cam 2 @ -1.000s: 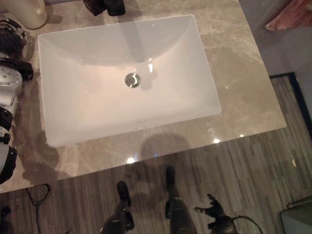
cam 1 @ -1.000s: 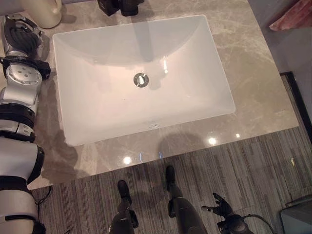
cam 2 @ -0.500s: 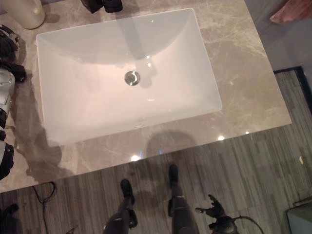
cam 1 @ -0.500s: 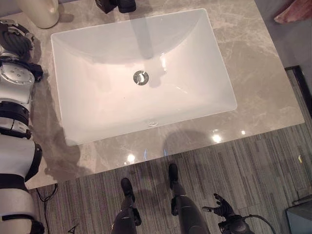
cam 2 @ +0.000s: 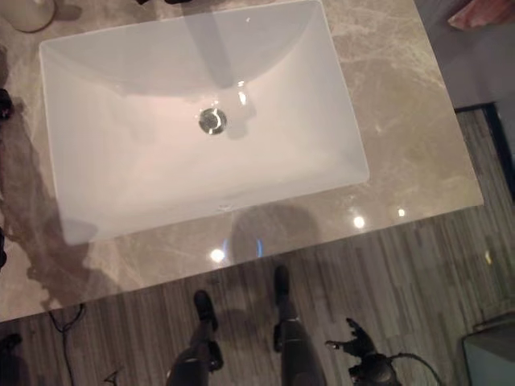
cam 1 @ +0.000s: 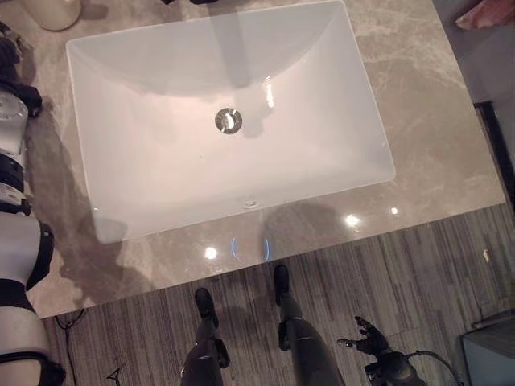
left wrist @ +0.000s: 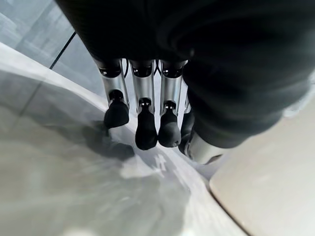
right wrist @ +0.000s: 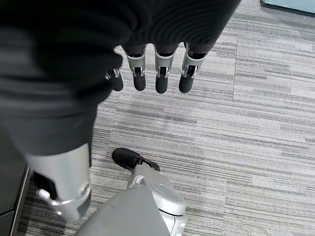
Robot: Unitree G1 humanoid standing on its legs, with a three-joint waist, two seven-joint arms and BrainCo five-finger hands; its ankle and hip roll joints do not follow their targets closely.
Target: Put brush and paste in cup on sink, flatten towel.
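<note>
A cream cup [cam 1: 50,11] stands on the marble counter at the back left corner, behind the white sink [cam 1: 161,193]. My left hand [left wrist: 143,105] hovers low over the counter beside a cream rounded surface [left wrist: 268,182], its fingers curled and holding nothing. The left forearm [cam 1: 11,133] runs along the left edge of the eye views. A pink towel [cam 1: 488,11] shows at the far right corner, cut off by the frame. Down by the floor hangs my right hand [cam 1: 367,337], with relaxed fingers [right wrist: 161,73] and nothing in it.
The basin has a round metal drain [cam 1: 228,121] in its middle. Grey marble counter [cam 1: 438,129] stretches to the right of the sink. In front of the counter lies striped grey flooring [cam 1: 418,273], with a dark box [cam 1: 487,358] at the lower right.
The camera has shifted, so the sink and cup sit further up and left in the picture. My left arm lies closer to the left edge. The right hand still hangs by the floor.
</note>
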